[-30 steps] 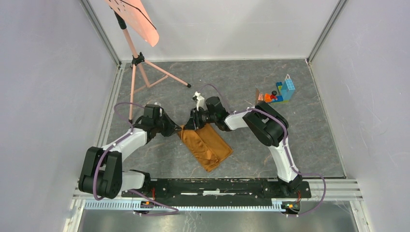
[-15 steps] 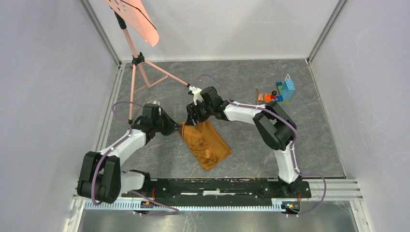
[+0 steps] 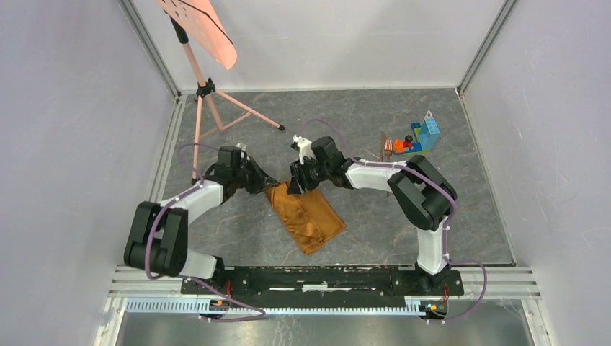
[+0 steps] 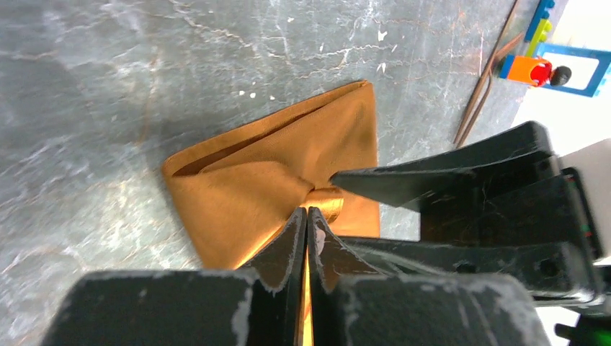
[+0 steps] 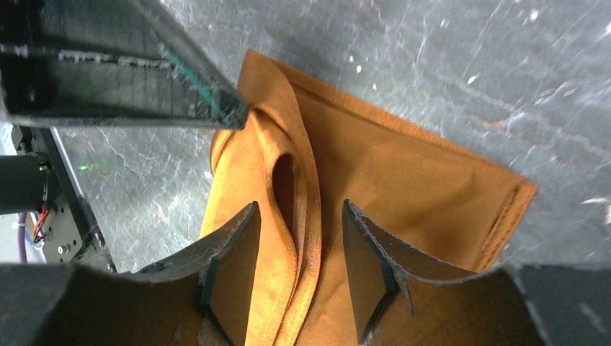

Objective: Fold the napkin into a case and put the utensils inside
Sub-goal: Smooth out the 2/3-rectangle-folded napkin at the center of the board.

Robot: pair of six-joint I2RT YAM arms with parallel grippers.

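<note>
The orange-brown napkin (image 3: 308, 216) lies folded into a long strip on the grey table. My left gripper (image 3: 271, 186) is shut on a fold at its far-left corner; the left wrist view shows the cloth (image 4: 259, 180) pinched between the jaws (image 4: 307, 213). My right gripper (image 3: 296, 184) is open right beside it. In the right wrist view its jaws (image 5: 299, 249) straddle a raised layered edge of the napkin (image 5: 403, 173) without closing. The two slim dark utensils (image 3: 387, 145) lie at the back right by the toy bricks, and show as thin sticks in the left wrist view (image 4: 481, 94).
A colourful toy brick pile (image 3: 421, 135) sits at the back right, also in the left wrist view (image 4: 547, 68). A salmon-pink sheet (image 3: 205, 29) on a tripod (image 3: 216, 108) stands at the back left. Grey walls enclose the table.
My right gripper has shifted slightly right at the napkin's far corner. My left arm has shifted slightly away from the base, still holding the cloth. The napkin's far end has been tugged a little.
</note>
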